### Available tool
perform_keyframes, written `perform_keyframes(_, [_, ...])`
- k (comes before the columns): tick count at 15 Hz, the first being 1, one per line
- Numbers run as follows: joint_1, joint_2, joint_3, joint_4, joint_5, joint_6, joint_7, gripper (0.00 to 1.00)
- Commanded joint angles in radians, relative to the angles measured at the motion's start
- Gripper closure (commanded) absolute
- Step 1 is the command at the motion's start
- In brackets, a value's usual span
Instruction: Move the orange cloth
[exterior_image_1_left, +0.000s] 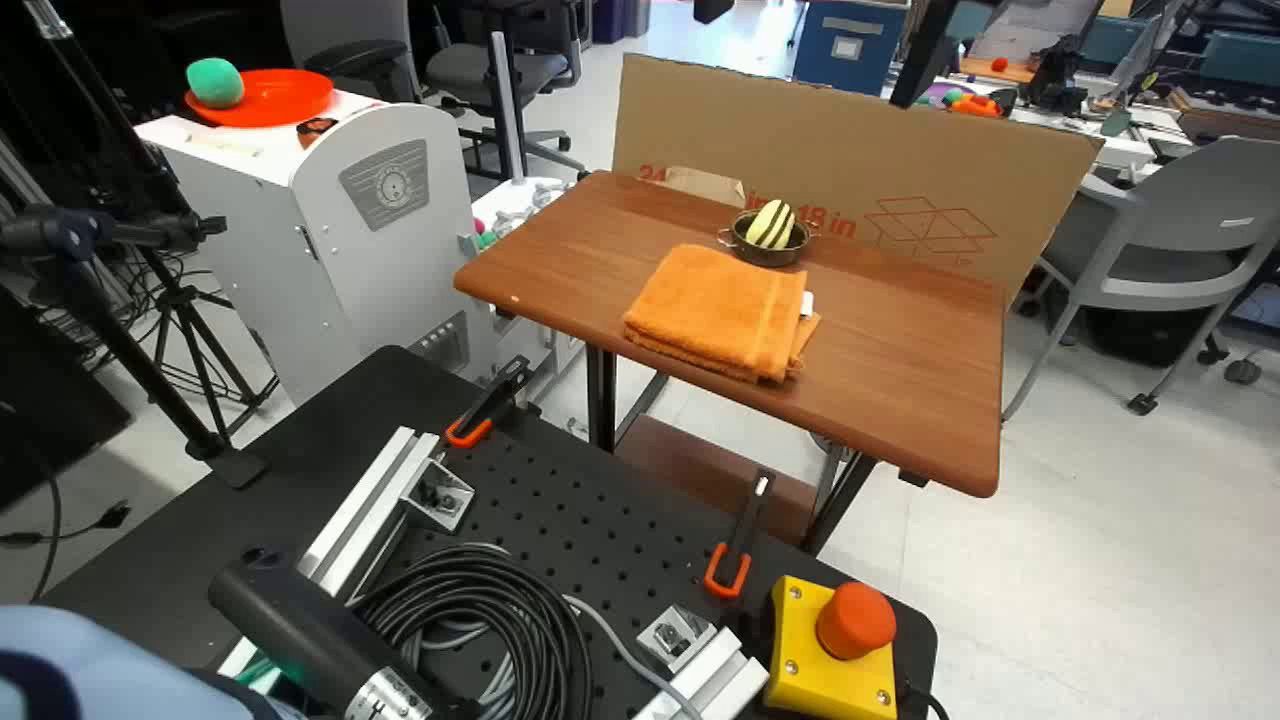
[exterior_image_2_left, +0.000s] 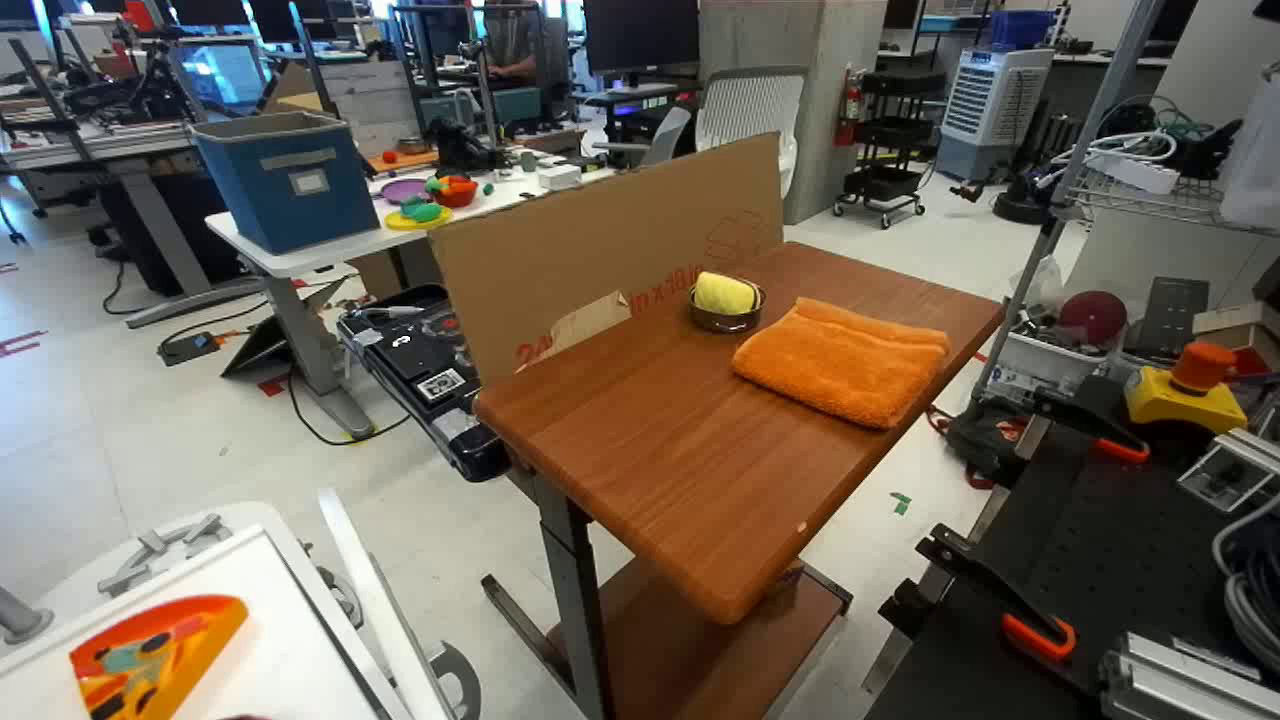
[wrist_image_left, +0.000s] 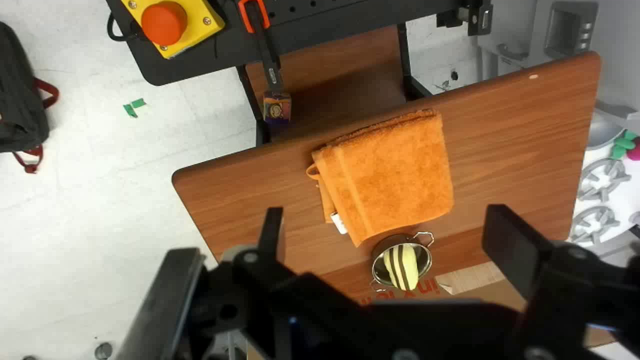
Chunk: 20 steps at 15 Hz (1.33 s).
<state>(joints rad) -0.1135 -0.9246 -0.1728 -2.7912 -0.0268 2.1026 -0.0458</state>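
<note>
The orange cloth (wrist_image_left: 392, 180) is laid folded on the worktop (exterior_image_2_left: 640, 430), just beside the pot (exterior_image_2_left: 726, 320); a striped object (wrist_image_left: 401, 266) is held in the pot; the pot is backed by a cardboard panel (exterior_image_1_left: 850, 150); in the wrist view, the hand (wrist_image_left: 384, 220) is spread wide, the pot seen between its fingers (wrist_image_left: 510, 245)
</note>
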Motion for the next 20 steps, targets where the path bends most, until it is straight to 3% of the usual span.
perform_keyframes(1, [-0.01,0.002,0.009,0.003,0.01,-0.003,-0.008,0.0])
perform_keyframes(8, [-0.01,0.002,0.009,0.003,0.01,-0.003,-0.008,0.0])
perform_keyframes(10, [-0.004,0.058,0.028,0.014,0.007,0.021,0.013,0.0])
perform_keyframes(14, [0.01,0.283,0.095,0.073,0.001,0.131,0.09,0.0])
perform_keyframes(20, [0.073,0.635,0.131,0.18,-0.007,0.29,0.029,0.0])
